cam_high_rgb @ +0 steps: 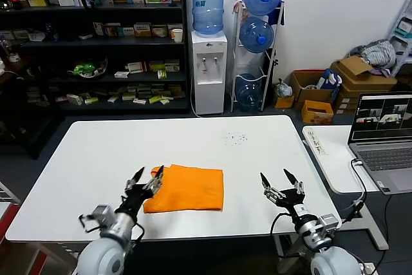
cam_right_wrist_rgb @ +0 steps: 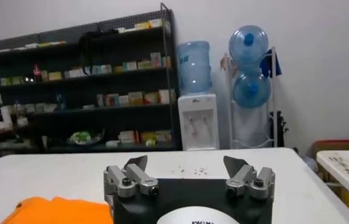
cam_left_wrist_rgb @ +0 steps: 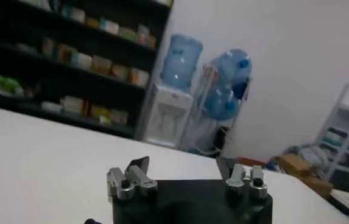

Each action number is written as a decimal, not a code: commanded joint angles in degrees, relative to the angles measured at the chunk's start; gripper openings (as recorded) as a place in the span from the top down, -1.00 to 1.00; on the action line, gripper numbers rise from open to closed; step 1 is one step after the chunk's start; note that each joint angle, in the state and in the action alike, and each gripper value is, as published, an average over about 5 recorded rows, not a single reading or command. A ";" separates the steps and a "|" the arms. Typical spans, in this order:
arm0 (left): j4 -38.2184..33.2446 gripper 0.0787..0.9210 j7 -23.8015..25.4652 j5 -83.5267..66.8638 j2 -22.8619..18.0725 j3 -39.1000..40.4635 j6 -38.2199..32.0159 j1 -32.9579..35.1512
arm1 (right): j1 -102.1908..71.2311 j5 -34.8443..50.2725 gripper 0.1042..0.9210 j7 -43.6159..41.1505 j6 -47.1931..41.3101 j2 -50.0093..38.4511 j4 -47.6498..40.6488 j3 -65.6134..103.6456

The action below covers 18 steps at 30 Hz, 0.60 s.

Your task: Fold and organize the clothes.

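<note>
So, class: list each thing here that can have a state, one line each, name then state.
orange T-shirt: folded into a rectangle, lying flat on the white table, not held.
left end effector: open, at the shirt's left edge.
right end effector: open, empty, over bare table to the right of the shirt.
laptop: lid open, screen lit.

The black-fingered left gripper [cam_high_rgb: 147, 178] and the matching right gripper [cam_high_rgb: 279, 179] both hover low on raised wrists, fingers spread wide.
</note>
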 commanded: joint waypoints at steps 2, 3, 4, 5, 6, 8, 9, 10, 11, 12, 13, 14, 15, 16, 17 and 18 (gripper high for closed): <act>9.62 -0.70 20.20 16.92 -13.30 -23.00 -32.54 17.45 | -8.09 -5.07 -0.76 -7.60 11.42 4.26 -1.68 8.40; 10.12 -0.74 20.39 16.93 -14.08 -23.61 -33.07 17.20 | -8.30 -5.61 -0.76 -7.66 12.09 4.61 -1.82 8.57; 10.46 -0.75 20.54 16.92 -14.54 -24.05 -33.43 17.01 | -8.39 -6.14 -0.76 -7.69 12.71 4.91 -1.94 8.70; 10.65 -0.76 20.69 16.92 -14.81 -24.41 -33.70 16.86 | -8.42 -6.60 -0.76 -7.72 13.26 5.21 -2.04 8.81; 10.70 -0.76 20.85 16.91 -14.97 -24.72 -33.95 16.77 | -8.41 -7.00 -0.76 -7.74 13.79 5.50 -2.11 8.92; 10.34 -0.77 21.13 16.79 -14.79 -25.00 -34.12 16.80 | -8.27 -7.20 -0.76 -7.77 14.41 5.94 -2.13 9.01; 10.04 -0.77 21.22 16.68 -14.60 -25.06 -34.13 16.90 | -8.18 -7.22 -0.76 -7.75 14.60 6.10 -2.13 9.00; 9.72 -0.77 21.28 16.54 -14.39 -25.08 -34.10 17.05 | -8.04 -7.25 -0.76 -7.71 14.74 6.23 -2.15 8.94; 9.40 -0.77 21.34 16.38 -14.19 -25.06 -34.07 17.20 | -7.90 -7.25 -0.76 -7.68 14.84 6.33 -2.19 8.86; 9.15 -0.77 21.36 16.26 -14.02 -25.03 -34.03 17.38 | -7.73 -7.31 -0.76 -7.63 14.96 6.41 -2.28 8.76; 8.97 -0.77 21.38 16.18 -13.90 -24.99 -33.99 17.54 | -7.54 -7.37 -0.76 -7.56 15.07 6.48 -2.40 8.66; 8.83 -0.77 21.41 16.13 -13.81 -24.94 -33.98 17.69 | -7.37 -7.36 -0.76 -7.55 15.11 6.52 -2.52 8.57; 8.75 -0.77 21.42 16.09 -13.77 -24.90 -33.97 17.81 | -7.23 -7.35 -0.76 -7.54 15.11 6.55 -2.64 8.52; 8.69 -0.77 21.43 16.01 -13.77 -24.86 -33.95 17.93 | -7.07 -7.27 -0.76 -7.52 15.07 6.58 -2.75 8.48; 8.64 -0.77 21.44 15.92 -13.79 -24.82 -33.92 18.01 | -6.96 -7.09 -0.76 -7.52 14.94 6.58 -2.83 8.46; 8.60 -0.77 21.44 15.83 -13.82 -24.78 -33.89 18.07 | -6.87 -6.94 -0.76 -7.55 14.82 6.55 -2.88 8.45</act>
